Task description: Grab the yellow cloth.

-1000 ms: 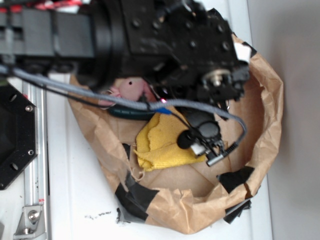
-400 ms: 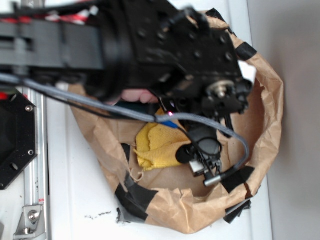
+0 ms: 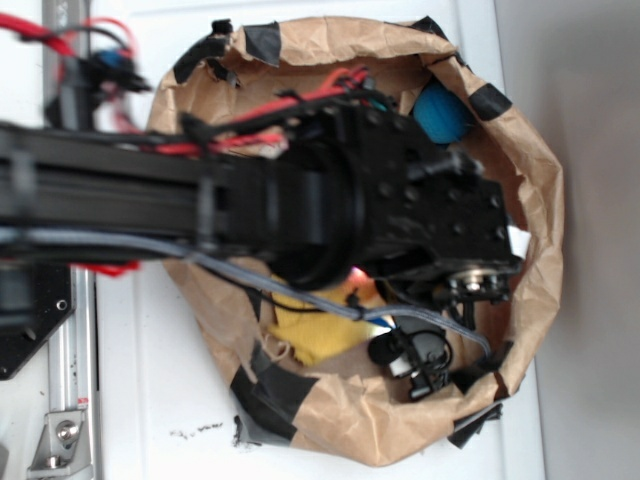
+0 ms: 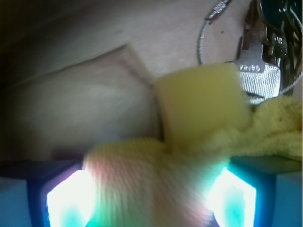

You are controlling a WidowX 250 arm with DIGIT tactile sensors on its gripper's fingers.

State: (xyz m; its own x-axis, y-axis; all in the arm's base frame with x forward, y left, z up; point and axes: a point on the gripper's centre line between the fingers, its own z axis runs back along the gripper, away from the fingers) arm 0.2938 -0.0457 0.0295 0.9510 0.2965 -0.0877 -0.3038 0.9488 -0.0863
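The yellow cloth [image 3: 312, 338] lies rumpled on the floor of the brown paper bag [image 3: 540, 200]; only its lower left part shows below my black arm [image 3: 400, 210]. The gripper's fingers are partly hidden under the arm in the exterior view. In the wrist view the gripper [image 4: 149, 198] is low over the cloth [image 4: 147, 179]. A blurred fold of terry fills the gap between the two glowing fingertips [image 4: 71, 201], which stand wide apart. A small smooth yellow sponge block [image 4: 203, 104] lies just beyond the cloth.
A bunch of keys on a wire ring [image 4: 265, 71] lies beyond the sponge. A blue ball [image 3: 440, 110] sits at the bag's far side. A black wrist camera on its cable [image 3: 410, 355] hangs near the bag's front wall. Black tape [image 3: 270, 385] patches the rim. A metal rail [image 3: 70, 350] runs at the left.
My arm has swung over the middle of the bag and come down onto the cloth. It now covers most of the cloth and hides the pink plush. The blue ball has come into view.
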